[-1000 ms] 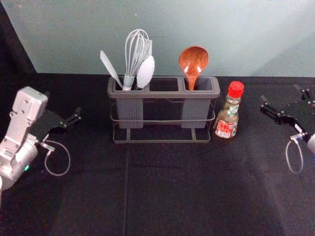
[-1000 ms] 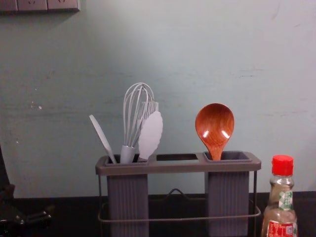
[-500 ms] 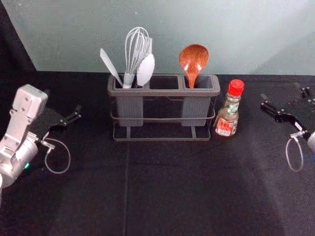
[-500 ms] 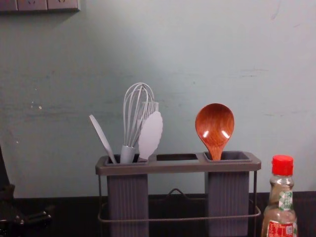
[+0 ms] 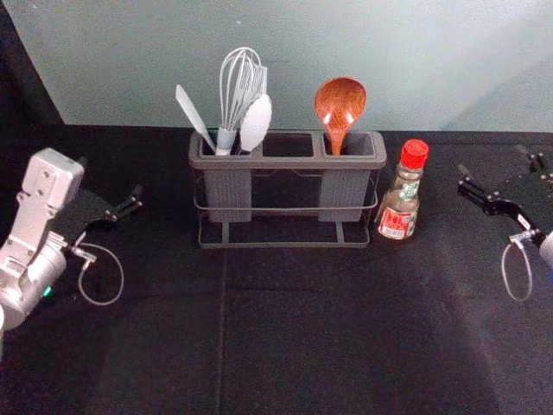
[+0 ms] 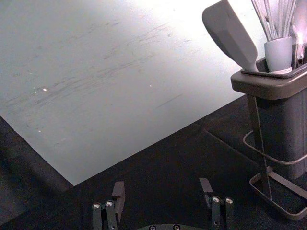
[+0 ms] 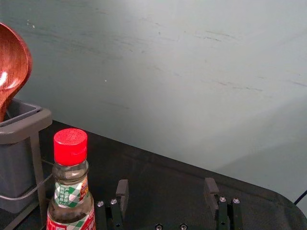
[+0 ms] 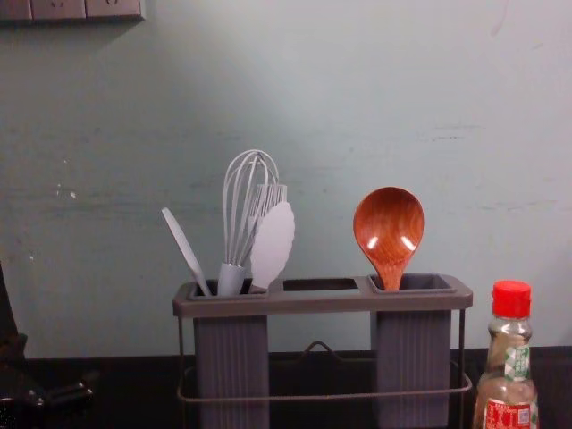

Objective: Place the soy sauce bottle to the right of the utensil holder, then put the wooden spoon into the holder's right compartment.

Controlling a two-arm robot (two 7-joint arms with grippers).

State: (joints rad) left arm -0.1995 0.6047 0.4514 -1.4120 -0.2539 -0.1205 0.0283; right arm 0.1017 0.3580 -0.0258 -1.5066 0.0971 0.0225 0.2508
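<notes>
In the head view the left gripper (image 5: 111,183) stands open, well left of the grey utensil holder (image 5: 285,162). The right gripper (image 5: 492,161), also open, is right of the soy sauce bottle (image 5: 400,201). That red-capped bottle stands upright just beside the holder's right end. The wooden spoon (image 5: 340,105) rests bowl-up in the holder's right compartment, its lower handle hidden inside. Nothing is between the fingers of the left gripper (image 6: 162,188) in the left wrist view, nor of the right gripper (image 7: 166,187) in the right wrist view, where the bottle (image 7: 71,187) stands beside them.
A whisk (image 5: 228,91), a white spatula (image 5: 194,117) and a pale scalloped utensil (image 5: 256,125) fill the holder's left compartment. Behind the black-covered table (image 5: 302,337) rises a pale wall (image 5: 155,52). A wall switch panel (image 8: 71,8) is at the chest view's upper left.
</notes>
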